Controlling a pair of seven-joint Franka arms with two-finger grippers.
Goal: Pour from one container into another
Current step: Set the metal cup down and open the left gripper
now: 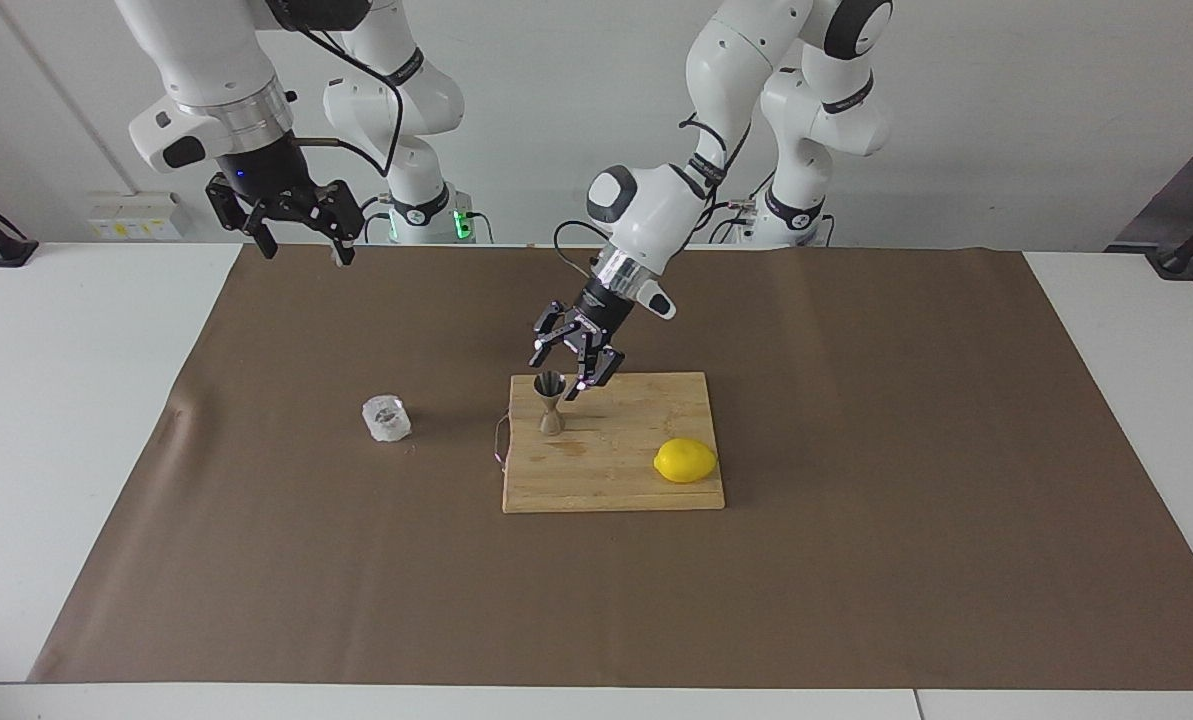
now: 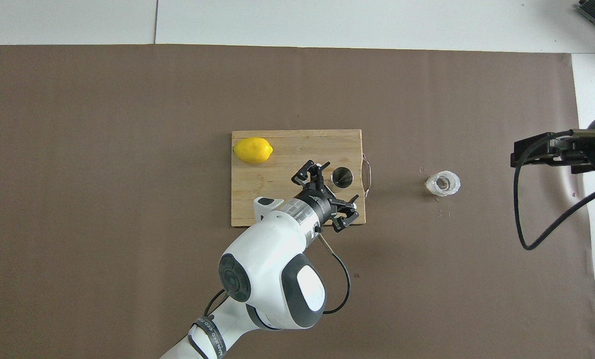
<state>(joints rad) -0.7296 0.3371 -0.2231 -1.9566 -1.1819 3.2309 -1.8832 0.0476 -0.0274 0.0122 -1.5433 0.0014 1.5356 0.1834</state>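
The steel hourglass jigger (image 1: 551,405) stands upright on a wooden cutting board (image 1: 616,480), at the board's corner toward the right arm's end; it also shows in the overhead view (image 2: 342,177). My left gripper (image 1: 566,372) is open and tilted, close over and beside the jigger's rim, with nothing in it; it also shows in the overhead view (image 2: 334,189). The clear faceted glass cup (image 1: 387,418) stands on the brown mat beside the board, toward the right arm's end, and shows from above (image 2: 443,183). My right gripper (image 1: 304,245) waits open, raised over the mat's side edge beyond the cup.
A yellow lemon (image 1: 685,460) lies on the board's corner toward the left arm's end, farther from the robots than the jigger. A thin metal handle sticks out from the board's edge beside the jigger. A brown mat (image 1: 856,560) covers the white table.
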